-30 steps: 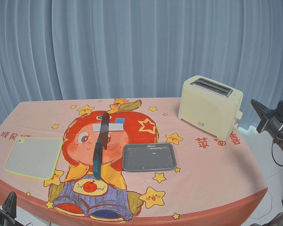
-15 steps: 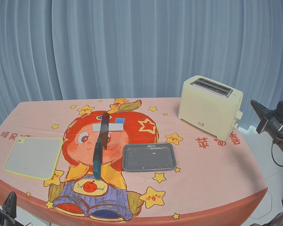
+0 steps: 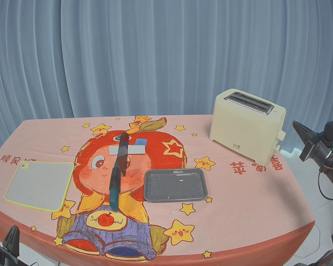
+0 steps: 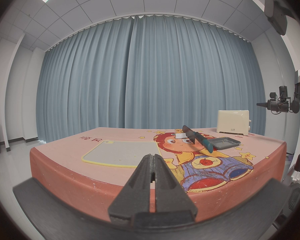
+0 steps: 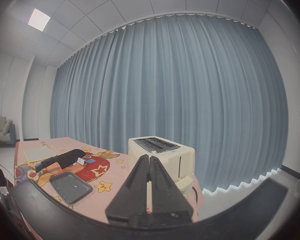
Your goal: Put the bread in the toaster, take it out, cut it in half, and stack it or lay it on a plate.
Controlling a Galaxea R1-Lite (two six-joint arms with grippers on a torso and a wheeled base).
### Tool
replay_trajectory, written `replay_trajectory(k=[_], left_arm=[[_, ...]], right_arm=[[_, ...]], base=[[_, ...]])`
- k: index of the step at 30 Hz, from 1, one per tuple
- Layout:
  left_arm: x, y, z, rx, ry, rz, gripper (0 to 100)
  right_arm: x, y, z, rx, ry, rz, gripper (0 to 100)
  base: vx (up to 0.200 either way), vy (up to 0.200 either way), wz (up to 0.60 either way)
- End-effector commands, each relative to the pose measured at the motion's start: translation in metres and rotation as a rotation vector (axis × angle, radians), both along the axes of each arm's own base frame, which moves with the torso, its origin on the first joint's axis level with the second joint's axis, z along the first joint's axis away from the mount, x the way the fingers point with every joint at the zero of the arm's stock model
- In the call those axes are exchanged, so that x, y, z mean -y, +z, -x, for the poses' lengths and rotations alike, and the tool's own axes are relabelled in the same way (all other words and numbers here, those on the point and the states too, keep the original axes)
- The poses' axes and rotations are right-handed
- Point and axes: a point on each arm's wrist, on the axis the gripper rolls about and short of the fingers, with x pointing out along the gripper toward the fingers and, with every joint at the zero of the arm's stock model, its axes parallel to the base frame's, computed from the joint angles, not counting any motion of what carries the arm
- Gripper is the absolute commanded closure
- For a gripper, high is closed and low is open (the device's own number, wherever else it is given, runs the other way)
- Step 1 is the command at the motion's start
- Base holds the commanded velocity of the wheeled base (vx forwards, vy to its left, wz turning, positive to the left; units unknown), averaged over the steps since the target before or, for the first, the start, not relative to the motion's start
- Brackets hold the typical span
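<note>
A cream two-slot toaster [image 3: 248,126] stands at the right of the head view, a little above mid-height, near the far right edge of a table covered by a pink cartoon cloth [image 3: 248,204]. Its slots face up and look dark; whether bread sits inside cannot be told. Left of it, near the centre of the frame, lies a shallow grey tray [image 3: 166,185], probably the plate meant for the cut halves. Just left of the tray is a knife [image 3: 116,174] with a teal handle, its dark blade pointing away and apparently propped on a small white-and-blue block [image 3: 137,149], likely so that its handle is easy to grasp. A pale cutting board with a yellow-green rim [image 3: 40,184] lies at the lower left, well apart from the toaster. The right gripper [image 5: 149,157] hangs off the table's right side, at the right edge of the frame, near the toaster and about level with its body; its fingers are pressed together on nothing. The left gripper [image 4: 152,156] sits at the bottom left corner, below the table's near edge and close to the board, likewise closed and empty.
</note>
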Motion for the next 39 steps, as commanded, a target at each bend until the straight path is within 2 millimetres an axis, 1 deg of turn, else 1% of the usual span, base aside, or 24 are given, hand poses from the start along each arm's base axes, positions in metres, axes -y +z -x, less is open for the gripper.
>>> replay_trajectory(k=[1,6,10,14,17,21,24,28,30,36,39], left_arm=[[0.000,-0.005,0.000,-0.001,0.000,0.000,100],[0.000,-0.005,0.000,-0.001,0.000,0.000,100],[0.000,-0.005,0.000,-0.001,0.002,0.000,100],[0.000,-0.005,0.000,-0.001,0.002,0.000,100],[0.000,-0.005,0.000,-0.001,0.000,0.000,100],[0.000,-0.005,0.000,-0.001,0.000,0.000,100],[0.000,-0.005,0.000,-0.001,0.002,0.000,100],[0.000,-0.005,0.000,-0.001,0.002,0.000,100],[0.000,-0.005,0.000,-0.001,0.000,0.000,100],[0.000,-0.005,0.000,-0.001,0.002,0.000,100],[0.000,-0.005,0.000,-0.001,0.002,0.000,100]], right_arm=[[-0.004,-0.003,0.002,-0.017,0.020,-0.004,100],[-0.008,-0.005,0.006,-0.026,0.035,-0.007,100],[-0.007,-0.013,0.010,-0.060,0.029,0.002,100],[-0.008,-0.016,0.004,-0.084,0.024,-0.005,100],[-0.008,-0.022,-0.002,-0.114,0.023,-0.008,100],[-0.010,-0.021,-0.008,-0.110,0.013,-0.009,100],[-0.015,-0.024,-0.011,-0.117,0.030,-0.007,100],[-0.023,-0.030,-0.005,-0.142,0.056,0.003,100],[-0.026,-0.032,-0.002,-0.152,0.040,0.009,100],[-0.025,-0.031,-0.005,-0.143,-0.044,0.006,100],[-0.027,-0.023,-0.007,-0.108,-0.043,-0.008,100]], base=[[0.000,0.000,0.00],[0.000,0.000,0.00],[0.000,0.000,0.00],[0.000,0.000,0.00],[0.000,0.000,0.00],[0.000,0.000,0.00],[0.000,0.000,0.00],[0.000,0.000,0.00],[0.000,0.000,0.00],[0.000,0.000,0.00],[0.000,0.000,0.00]])
